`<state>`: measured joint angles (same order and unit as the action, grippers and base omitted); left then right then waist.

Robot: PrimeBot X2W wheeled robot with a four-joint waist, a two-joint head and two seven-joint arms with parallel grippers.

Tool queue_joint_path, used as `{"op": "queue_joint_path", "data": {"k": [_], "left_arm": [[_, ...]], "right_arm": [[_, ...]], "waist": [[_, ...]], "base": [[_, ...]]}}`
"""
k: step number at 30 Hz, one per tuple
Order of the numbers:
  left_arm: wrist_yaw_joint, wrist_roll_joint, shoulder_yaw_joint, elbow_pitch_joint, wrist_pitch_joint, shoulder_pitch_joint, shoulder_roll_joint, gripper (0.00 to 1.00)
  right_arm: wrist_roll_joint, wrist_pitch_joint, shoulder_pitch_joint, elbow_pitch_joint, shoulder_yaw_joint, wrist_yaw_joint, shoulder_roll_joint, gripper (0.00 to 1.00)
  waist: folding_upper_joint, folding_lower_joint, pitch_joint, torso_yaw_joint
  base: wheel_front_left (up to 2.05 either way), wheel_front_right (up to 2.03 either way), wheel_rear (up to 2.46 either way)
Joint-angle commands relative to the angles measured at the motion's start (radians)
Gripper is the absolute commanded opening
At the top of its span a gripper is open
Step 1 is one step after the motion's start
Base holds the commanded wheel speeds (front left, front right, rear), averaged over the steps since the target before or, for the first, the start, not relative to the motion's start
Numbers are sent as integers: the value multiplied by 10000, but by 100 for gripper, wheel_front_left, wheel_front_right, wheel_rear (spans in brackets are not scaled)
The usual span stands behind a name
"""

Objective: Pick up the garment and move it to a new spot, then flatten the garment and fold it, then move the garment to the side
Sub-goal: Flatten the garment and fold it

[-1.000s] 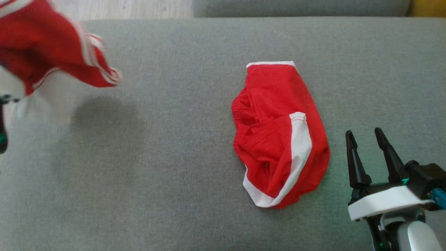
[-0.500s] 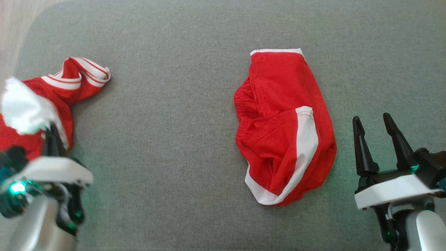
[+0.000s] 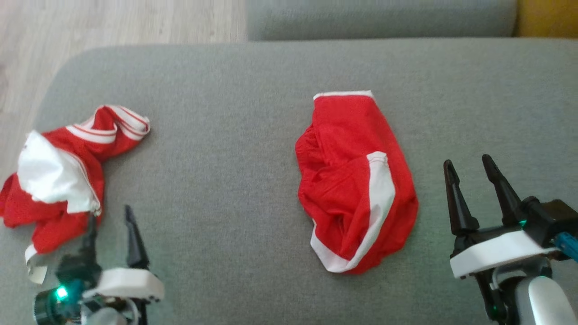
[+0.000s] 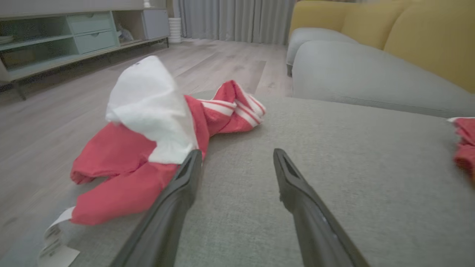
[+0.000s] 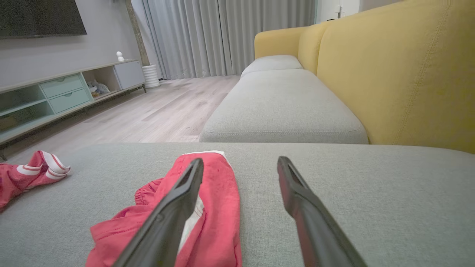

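Note:
A crumpled red garment [image 3: 58, 180] with white panels and striped cuffs lies at the left end of the grey cushion [image 3: 226, 135], partly over its edge. My left gripper [image 3: 110, 214] stands open just right of it, its left finger touching the cloth; in the left wrist view the garment [image 4: 148, 122] sits beside the open left gripper [image 4: 237, 152], nothing between the fingers. My right gripper [image 3: 467, 160] is open and empty at the lower right. The right wrist view shows the right gripper [image 5: 240, 159] open, with the garment [image 5: 22, 178] far left.
Red shorts [image 3: 356, 180] with white trim lie bunched mid-cushion, left of my right gripper, also seen as red shorts [image 5: 219, 193]. A second grey cushion [image 3: 384, 18] lies beyond. Wooden floor [image 3: 90, 22] drops off at the left. A yellow sofa back [image 5: 408, 74] rises on the right.
My left gripper has opened and let go of the red and white garment, which now rests crumpled at the cushion's left end. The head camera shifted. The right arm has held still.

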<state>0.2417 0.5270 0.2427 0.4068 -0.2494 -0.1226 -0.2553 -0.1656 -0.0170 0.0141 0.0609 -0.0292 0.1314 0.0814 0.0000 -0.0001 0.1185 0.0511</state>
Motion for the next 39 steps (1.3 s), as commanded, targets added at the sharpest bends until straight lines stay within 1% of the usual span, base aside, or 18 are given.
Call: {"op": "queue_joint_path", "data": {"k": [1,4,8,12,16,26,34,37,39], "left_arm": [[135,-287,-224,-549,-112,-98,-150,100],[327,-864,2,-1318,-119,183,-163,100],[426,-1460,504,-2125,56,294,-334,100],[427,-1744,900,-2748,687,254,-513,100],[470,-1735,938,-3151,1089,268,-675,100],[664,-1637,890,-3431,1176,323,-673,100],[732,-1660,969,-3442,1155,253,-647,100],[756,-1667,1003,-3460,1141,200,-615,100],[758,-1672,1028,-3470,1127,122,-591,100]], "right_arm": [[84,20,-39,359,-270,-7,69,100],[162,-61,65,428,-237,-7,46,100],[270,-201,179,543,-210,-7,39,100],[360,-372,315,647,-201,-7,71,100],[358,-473,385,705,-199,-7,60,100],[304,-456,288,629,-211,-7,49,100],[315,-494,178,577,-271,-7,122,100],[175,-709,2,476,-542,-7,238,100],[-75,-1149,-199,295,-960,-7,386,100]], "waist": [[0,1,-333,-132],[0,1,-562,-197],[0,1,-716,-285],[0,1,-757,-377],[0,1,-716,-499],[0,1,-568,-563],[0,1,-478,-465],[0,1,-385,-391],[0,1,-266,-331]], "base": [[0,0,0],[0,0,0],[0,0,0],[0,0,0],[0,0,0],[0,0,0],[0,0,0],[0,0,0],[0,0,0]]}}
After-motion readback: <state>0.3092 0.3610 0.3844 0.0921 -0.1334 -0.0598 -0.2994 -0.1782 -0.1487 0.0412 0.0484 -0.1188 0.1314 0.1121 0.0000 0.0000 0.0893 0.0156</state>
